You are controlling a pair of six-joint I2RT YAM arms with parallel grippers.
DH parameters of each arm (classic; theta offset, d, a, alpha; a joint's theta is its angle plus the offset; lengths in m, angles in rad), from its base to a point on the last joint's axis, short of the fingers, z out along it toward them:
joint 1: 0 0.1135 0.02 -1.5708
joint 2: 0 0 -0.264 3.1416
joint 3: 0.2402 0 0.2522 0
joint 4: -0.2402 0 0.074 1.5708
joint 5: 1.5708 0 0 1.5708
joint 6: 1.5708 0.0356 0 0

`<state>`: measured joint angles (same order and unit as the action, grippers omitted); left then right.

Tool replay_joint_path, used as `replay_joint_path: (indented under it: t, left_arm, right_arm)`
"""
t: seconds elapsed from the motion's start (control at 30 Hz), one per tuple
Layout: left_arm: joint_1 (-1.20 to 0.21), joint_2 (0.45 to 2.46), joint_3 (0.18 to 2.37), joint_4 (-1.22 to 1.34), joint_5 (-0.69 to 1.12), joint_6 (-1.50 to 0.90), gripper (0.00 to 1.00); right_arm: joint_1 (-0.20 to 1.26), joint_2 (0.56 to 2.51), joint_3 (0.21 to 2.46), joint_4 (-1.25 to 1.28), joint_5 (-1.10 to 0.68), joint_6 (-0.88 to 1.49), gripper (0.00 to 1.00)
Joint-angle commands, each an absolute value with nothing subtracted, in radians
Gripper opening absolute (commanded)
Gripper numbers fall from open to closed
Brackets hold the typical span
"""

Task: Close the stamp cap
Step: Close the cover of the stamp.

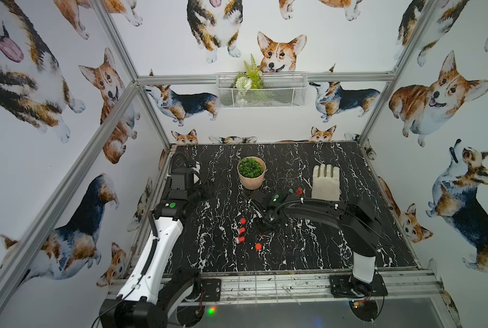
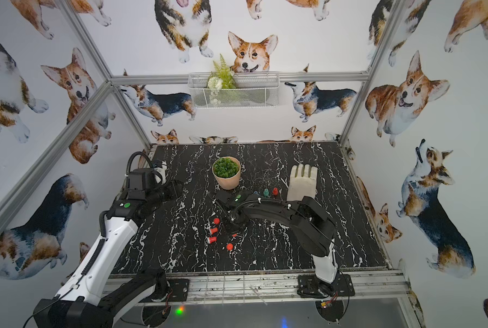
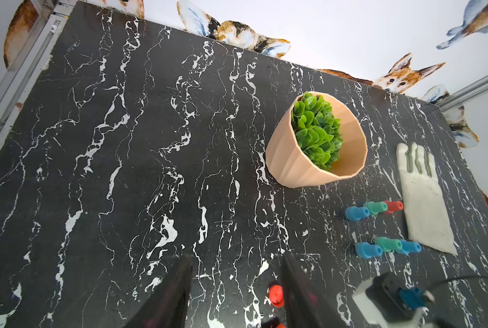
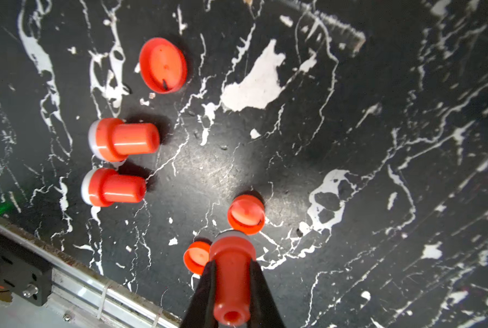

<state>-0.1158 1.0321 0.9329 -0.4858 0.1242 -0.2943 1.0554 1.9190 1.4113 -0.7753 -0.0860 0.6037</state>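
Right tool (image 4: pixel 232 262) is clamped on a red stamp (image 4: pixel 231 284), one finger on either side of its narrow handle, with the stamp's wide, grey-rimmed end pointing down at the tabletop (image 4: pixel 350 142). Just beyond that end lies an open cap (image 4: pixel 246 214), red, hollow side up. In the right wrist view the stamp's rim comes right up to the cap's edge, and whether the two touch cannot be told. A second cap (image 4: pixel 197 257) sits just beside the stamp's wide end, on the side toward the front rail (image 4: pixel 95 286). A third cap (image 4: pixel 162 65) lies well apart, farther toward the back. Off to one side, a lying stamp (image 4: pixel 123 139) and its neighbour (image 4: pixel 113 187) rest close together on their sides, pale ends turned away from the held stamp. In both top views the right arm (image 1: pixel 322 210) reaches in over the middle of the tabletop, hiding most of the held stamp.

Left tool (image 3: pixel 237 257) hangs over bare tabletop with its fingers apart and nothing between them, well away from the held stamp. Farther back stand a potted plant (image 1: pixel 251 171) and a white glove (image 1: pixel 325 181), and beside the glove a cluster of coloured stamps (image 3: pixel 374 207) in blue, green and red.
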Motion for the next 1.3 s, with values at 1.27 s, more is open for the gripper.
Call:
replay_joint_path:
  t: [1.27]
  left_arm:
    - [-0.114,1.045,0.936,-0.46,0.121,-0.276,0.55]
  right_arm:
    - [1.061,2.076,1.458,-0.945,-0.015,0.533,0.0]
